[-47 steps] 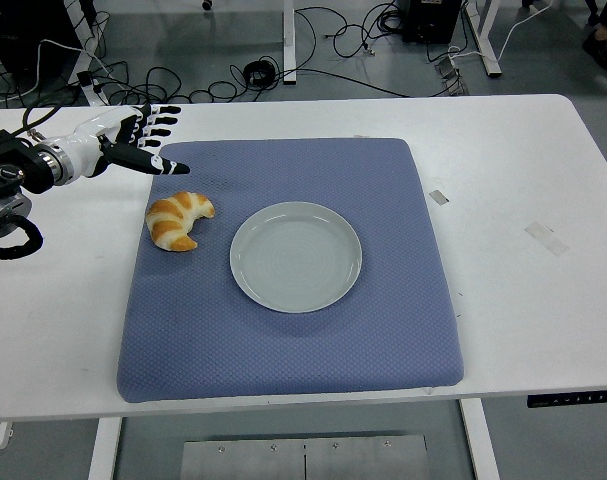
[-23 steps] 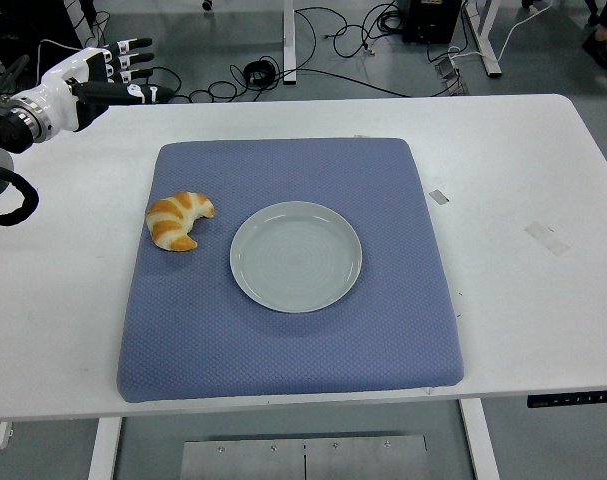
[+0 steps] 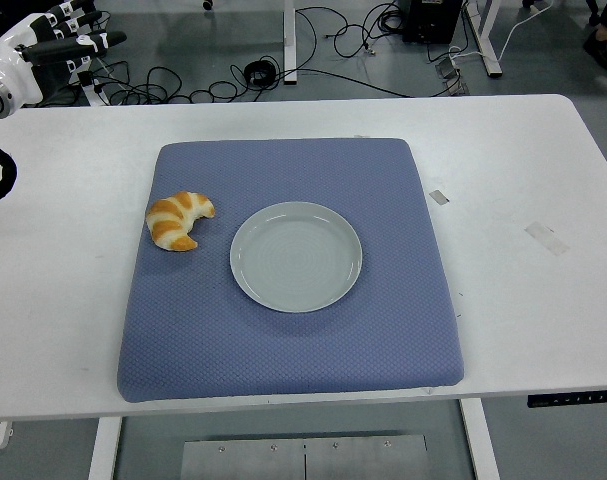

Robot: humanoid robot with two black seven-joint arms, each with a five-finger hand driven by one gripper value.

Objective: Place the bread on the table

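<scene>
A golden croissant (image 3: 178,219) lies on the blue mat (image 3: 293,340), at its left side, just left of an empty pale green plate (image 3: 296,256). My left hand (image 3: 68,35) is at the far top left corner, beyond the table's back edge, well away from the croissant. Its fingers are spread and hold nothing. My right arm is out of view.
The mat covers the middle of the white table (image 3: 523,300). Two small pieces of tape (image 3: 546,238) lie on the table to the right of the mat. Cables (image 3: 253,75) and table legs are on the floor behind.
My left hand has moved up and to the left, away from the croissant and off past the table's back left corner. The croissant and plate have not moved.
</scene>
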